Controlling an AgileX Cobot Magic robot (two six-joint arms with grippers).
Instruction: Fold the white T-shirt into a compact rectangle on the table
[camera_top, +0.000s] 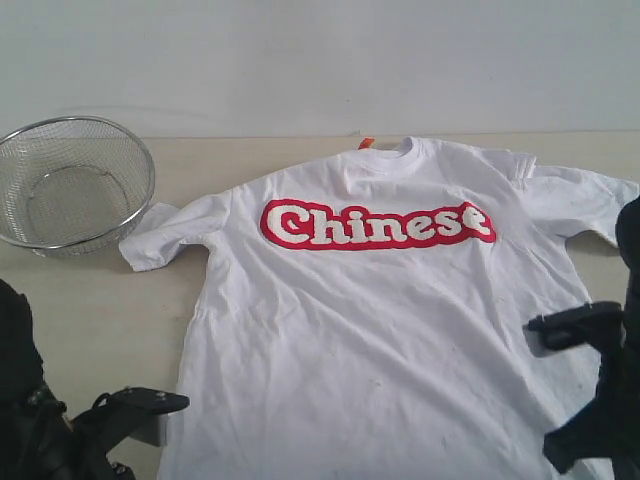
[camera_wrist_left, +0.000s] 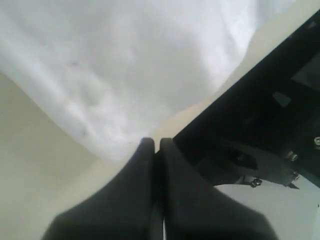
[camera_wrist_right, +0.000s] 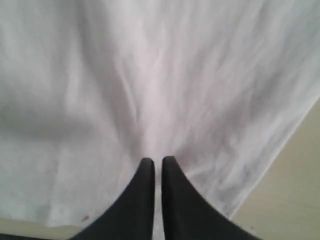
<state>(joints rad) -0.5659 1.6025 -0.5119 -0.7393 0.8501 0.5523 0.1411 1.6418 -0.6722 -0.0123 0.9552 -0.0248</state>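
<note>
- The white T-shirt (camera_top: 380, 340) lies spread flat on the desk (camera_top: 90, 300), lettering up, one sleeve near a wire basket (camera_top: 75, 185).
- Your left pincer (camera_wrist_left: 155, 145) is clenched at the shirt's edge.
- Your right pincer (camera_wrist_right: 156, 162) is clenched over the cloth.

One white T-shirt (camera_top: 380, 340), carrying one band of red-outlined lettering (camera_top: 377, 224) and one orange neck tag (camera_top: 366, 143). One round wire-mesh basket (camera_top: 100, 215). One pale bench (camera_top: 90, 310). Two black tools in all: one left tool (camera_wrist_left: 156, 143), one right tool (camera_wrist_right: 157, 161).
</note>
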